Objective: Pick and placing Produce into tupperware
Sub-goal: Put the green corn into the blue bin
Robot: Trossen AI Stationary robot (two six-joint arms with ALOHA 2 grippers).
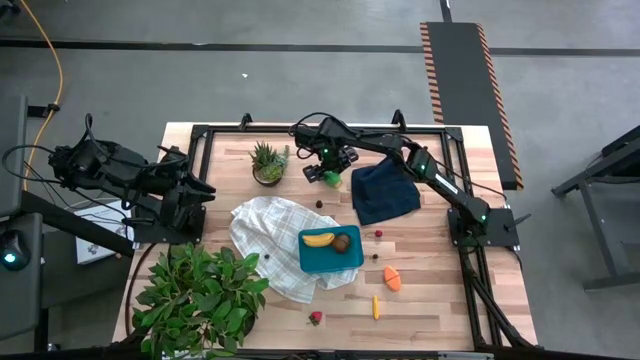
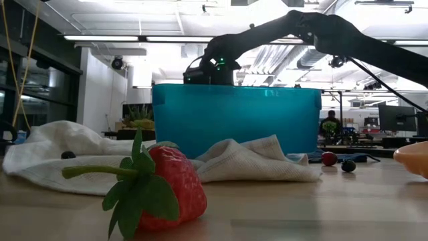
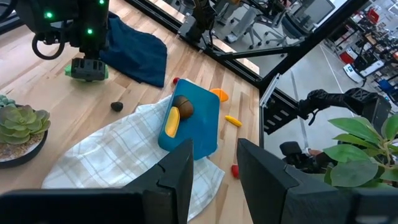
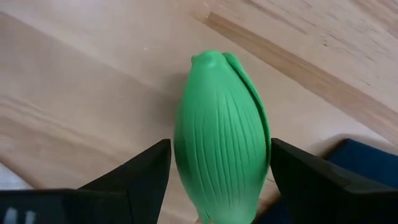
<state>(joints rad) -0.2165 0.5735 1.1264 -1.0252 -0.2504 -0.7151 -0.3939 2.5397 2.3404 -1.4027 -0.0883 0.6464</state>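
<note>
Right hand clamped, left hand parted

Teal tupperware – banana, brown fruit inside, green fruit – ribbed

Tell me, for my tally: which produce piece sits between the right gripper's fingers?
The green fruit, between the right gripper fingers near the navy cloth; the others lie untouched.

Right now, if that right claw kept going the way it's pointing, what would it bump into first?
The right gripper points down with the green fruit between its fingers. Going straight on, it would probably press that fruit against the wooden table directly beneath; nothing else shows in that line.
</note>
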